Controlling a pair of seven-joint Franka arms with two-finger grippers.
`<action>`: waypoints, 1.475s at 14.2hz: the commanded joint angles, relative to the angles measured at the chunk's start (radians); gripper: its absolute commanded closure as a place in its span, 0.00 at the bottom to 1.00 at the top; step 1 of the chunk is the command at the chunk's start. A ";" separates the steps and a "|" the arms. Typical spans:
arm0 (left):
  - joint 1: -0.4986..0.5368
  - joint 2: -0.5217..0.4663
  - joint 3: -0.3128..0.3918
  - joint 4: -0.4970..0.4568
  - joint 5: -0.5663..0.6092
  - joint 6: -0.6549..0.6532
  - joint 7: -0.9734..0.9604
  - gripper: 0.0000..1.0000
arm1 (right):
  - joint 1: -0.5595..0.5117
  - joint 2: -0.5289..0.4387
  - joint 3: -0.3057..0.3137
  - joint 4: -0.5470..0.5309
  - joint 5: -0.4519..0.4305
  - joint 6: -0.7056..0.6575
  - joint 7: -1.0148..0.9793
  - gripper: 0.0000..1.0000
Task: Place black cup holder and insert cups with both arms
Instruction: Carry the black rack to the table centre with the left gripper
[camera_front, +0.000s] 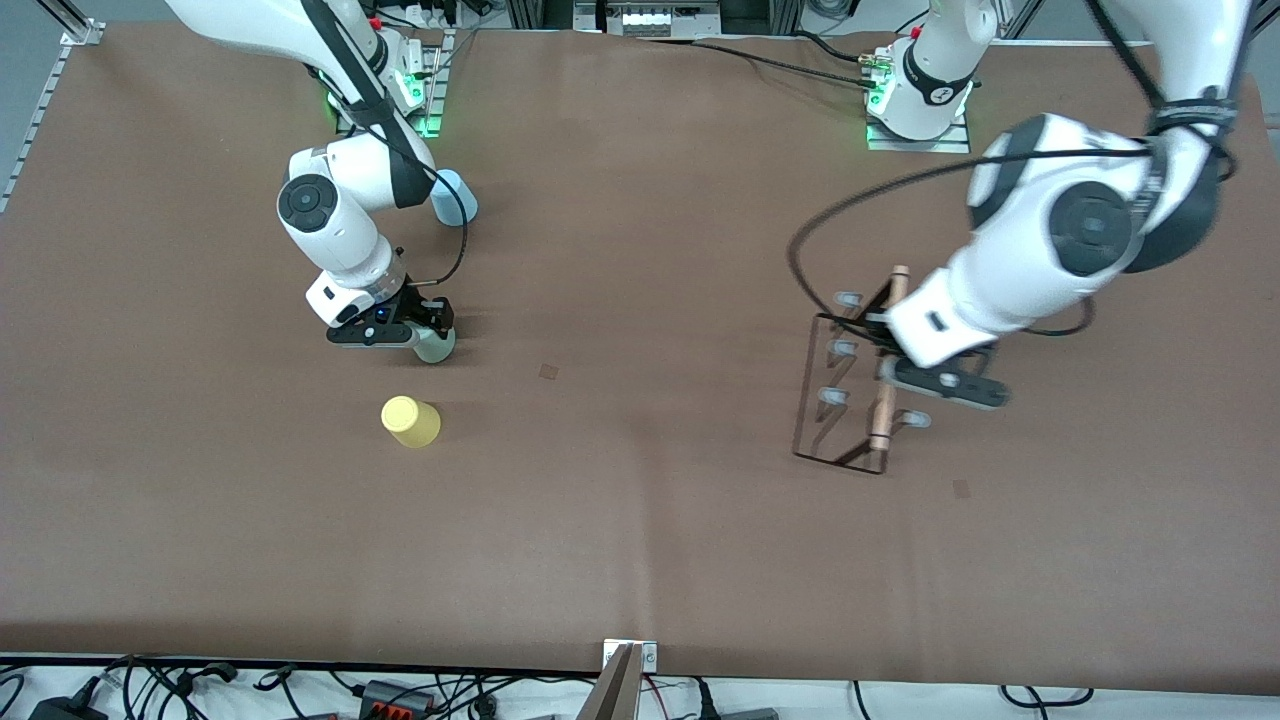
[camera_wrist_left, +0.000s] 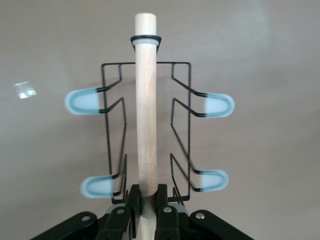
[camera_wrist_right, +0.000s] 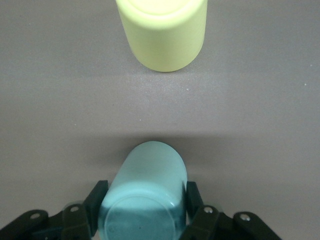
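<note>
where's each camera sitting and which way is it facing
Front view: high across the table, facing both arms' bases; shows the left gripper, right gripper, blue cup.
Left wrist view: on the left wrist, looking along the black cup holder; its fingers clamp the wooden rod.
Right wrist view: on the right wrist, looking past the pale green cup to the yellow cup.
Front shares all.

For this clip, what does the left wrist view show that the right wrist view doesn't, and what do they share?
Only the left wrist view: the left hand closed on the wooden handle of the black cup holder, with four pale blue-tipped pegs visible.

Only the right wrist view: the right hand with its fingers around the pale green cup, with the yellow cup standing apart from it on the table.

Both: the brown table surface, and a hand gripping its object.
</note>
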 joint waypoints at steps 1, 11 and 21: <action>-0.140 0.081 -0.002 0.090 0.003 0.008 -0.170 0.99 | 0.007 -0.002 -0.004 -0.006 0.006 0.012 -0.006 0.72; -0.355 0.244 -0.001 0.140 0.002 0.191 -0.498 0.99 | -0.044 -0.102 -0.008 0.065 -0.002 -0.174 -0.177 0.79; -0.370 0.274 0.004 0.145 0.008 0.231 -0.505 0.97 | -0.056 -0.103 -0.007 0.065 -0.002 -0.174 -0.198 0.82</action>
